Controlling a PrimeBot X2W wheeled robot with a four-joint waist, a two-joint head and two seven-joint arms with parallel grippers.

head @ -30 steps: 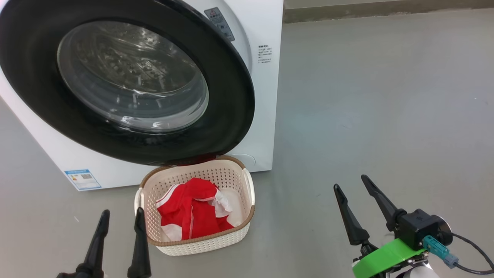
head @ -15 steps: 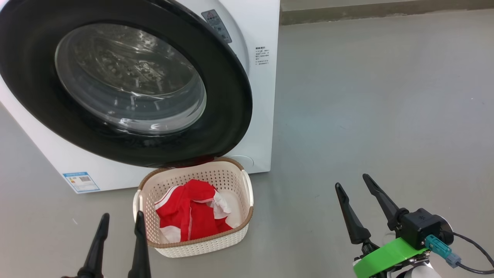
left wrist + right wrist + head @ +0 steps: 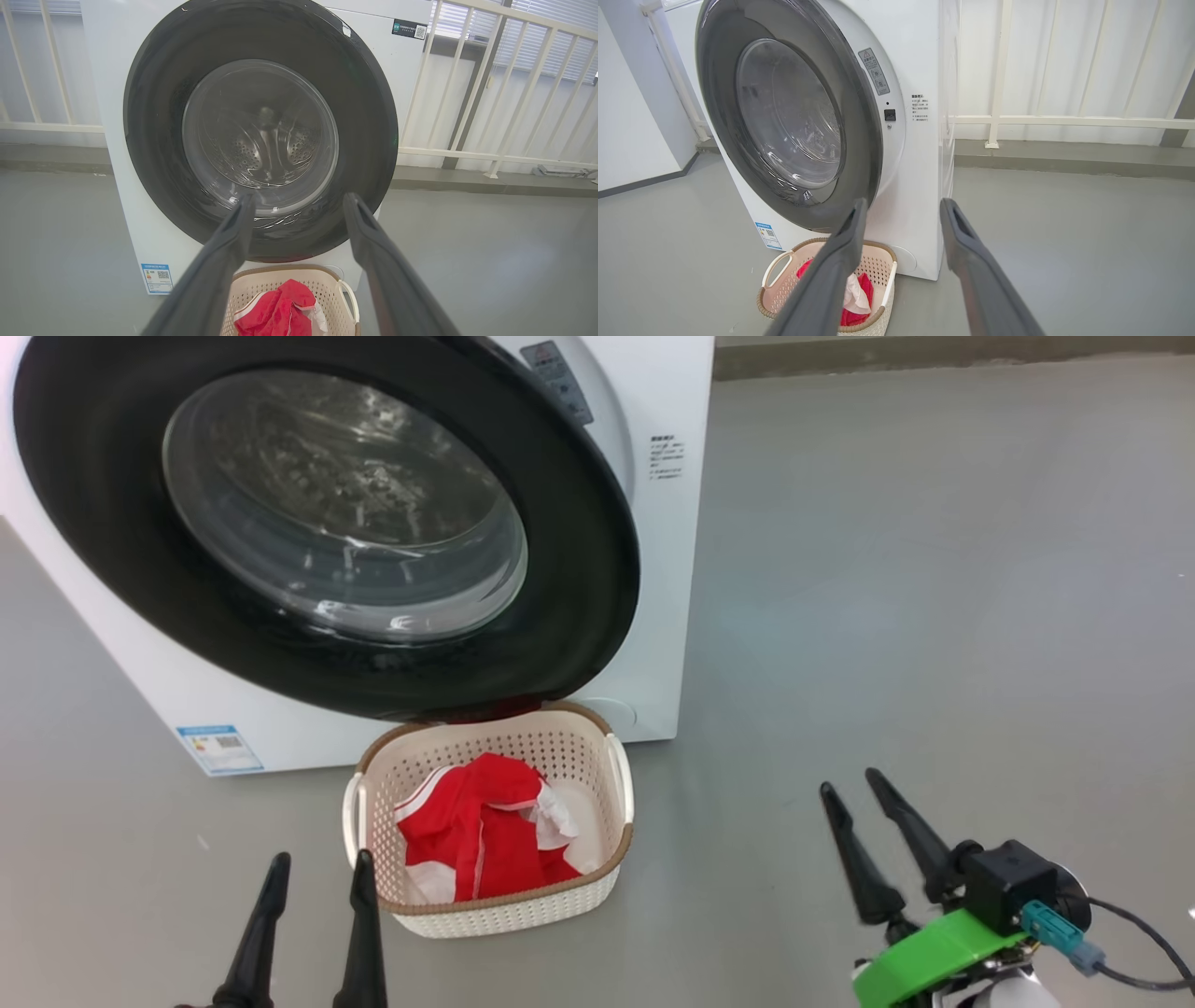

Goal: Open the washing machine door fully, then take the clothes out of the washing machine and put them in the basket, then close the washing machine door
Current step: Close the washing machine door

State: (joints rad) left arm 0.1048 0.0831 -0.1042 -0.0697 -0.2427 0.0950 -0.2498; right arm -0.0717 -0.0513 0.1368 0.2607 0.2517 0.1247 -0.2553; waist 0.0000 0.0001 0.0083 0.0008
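Washing machine door stands ajar at its latch edge; a flat, steady push there should seat it. Left gripper, wide and empty, sits before it beside the basket of clothes; right gripper, narrower, empty, well apart rightward.

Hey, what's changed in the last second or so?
The right gripper has narrowed its fingers a little, holding nothing. The head camera shifted, not the things. The left gripper, the clothes in the basket and the door are as before.
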